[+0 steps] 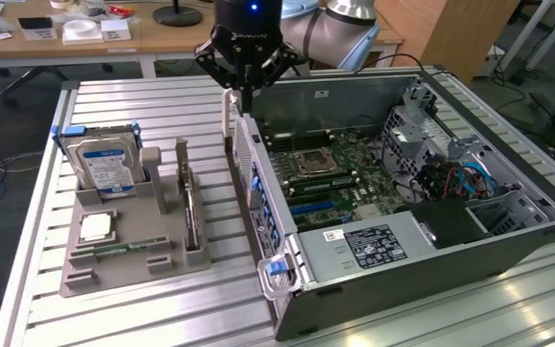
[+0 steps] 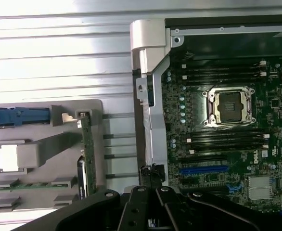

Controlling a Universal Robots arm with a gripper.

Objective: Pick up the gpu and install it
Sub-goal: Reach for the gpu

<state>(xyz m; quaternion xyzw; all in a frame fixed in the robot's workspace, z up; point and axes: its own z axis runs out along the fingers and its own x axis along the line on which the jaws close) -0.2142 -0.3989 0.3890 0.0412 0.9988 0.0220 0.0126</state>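
The gpu [image 1: 191, 211] stands on its long edge in the grey holder [image 1: 123, 253], in the slot nearest the case, with nothing touching it (in the wrist view it reads as a narrow brownish-green strip with a dark end). In the exterior view the silver hard drive [image 1: 104, 166] sits at ten o'clock from it in the same holder. The open computer case [image 1: 403, 267] lies at three o'clock, its rear wall just beside the holder. All of this rests on the slatted metal surface [image 1: 142, 108].

The risks, as I judge them, come from the card's thinness and its tight seat. A pinch on so narrow an edge could slip or tip the card against the holder's posts. Lifting it askew could jam it in the slot. On the way over, the rear wall could catch the card, and a skewed approach to the blue slot [image 1: 311, 207] on the motherboard [image 1: 335, 166] could stop it from seating.

The claw [image 1: 243, 97] is pressed together and holds nothing. It hangs above the far end of the case's rear wall. From the claw, the gpu lies at about seven o'clock in the exterior view, lower and well apart.
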